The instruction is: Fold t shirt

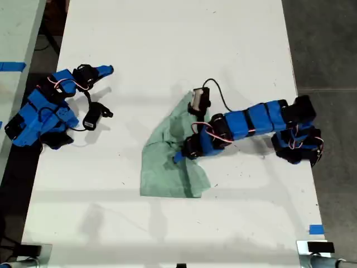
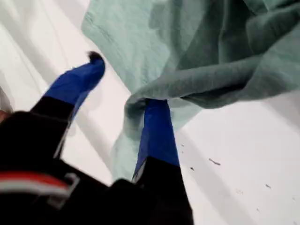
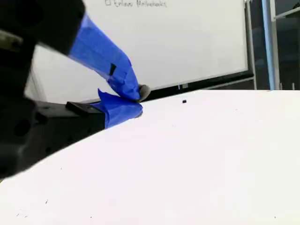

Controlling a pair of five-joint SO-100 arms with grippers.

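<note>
The pale mint-green t shirt (image 1: 166, 167) lies crumpled near the middle of the white table (image 1: 167, 39). One part is bunched up under my first arm. My first gripper (image 1: 178, 156) reaches in from the exterior view's right and sits on the shirt. In the first wrist view the t shirt (image 2: 197, 42) has a fold draped over one blue finger (image 2: 157, 131). The other finger (image 2: 77, 82) stands apart over bare table, so my first gripper (image 2: 124, 82) is open. My second gripper (image 1: 105, 70) rests at the exterior view's left, far from the shirt. Its blue tips (image 3: 131, 101) touch, holding nothing.
My second arm (image 1: 44, 114) lies folded at the table's edge on the exterior view's left. Blue tape marks (image 1: 316, 229) sit near the table's front corner at the exterior view's right. Dark floor (image 1: 329, 50) borders that side. A whiteboard (image 3: 197, 42) stands beyond the table.
</note>
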